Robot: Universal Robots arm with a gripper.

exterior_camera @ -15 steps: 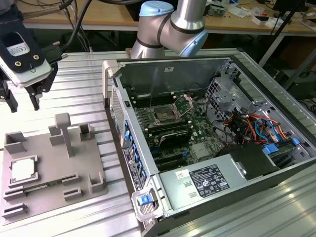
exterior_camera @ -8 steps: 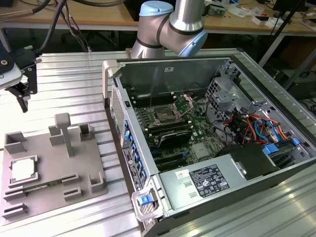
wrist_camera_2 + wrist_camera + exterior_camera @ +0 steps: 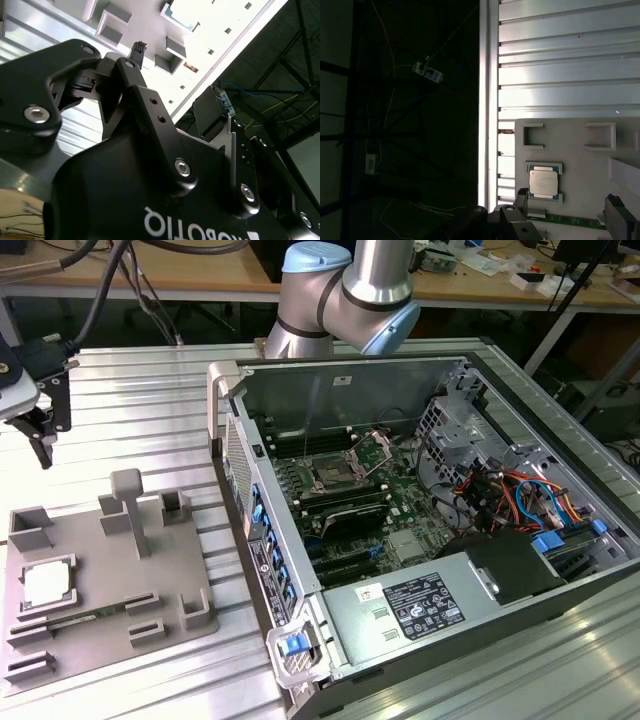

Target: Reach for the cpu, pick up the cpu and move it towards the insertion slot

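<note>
The cpu (image 3: 47, 583) is a small square chip with a silvery top. It lies flat in a recess of the grey plastic fixture (image 3: 110, 585) at the exterior view's left. My gripper (image 3: 52, 435) hangs open above the table beyond the fixture, well clear of the chip. In the first wrist view the cpu (image 3: 543, 181) lies just past my gripper (image 3: 568, 205), with its fingers (image 3: 521, 197) spread wide and nothing between them. The insertion slot (image 3: 335, 475) is the silver-framed socket on the green motherboard inside the open computer case.
The open computer case (image 3: 228, 430) stands at the middle and right, its tall side wall facing the fixture. An upright grey post (image 3: 130, 505) and several raised blocks rise from the fixture. The table's edge (image 3: 489, 100) runs close beside the fixture. The arm's base (image 3: 345, 290) stands behind the case.
</note>
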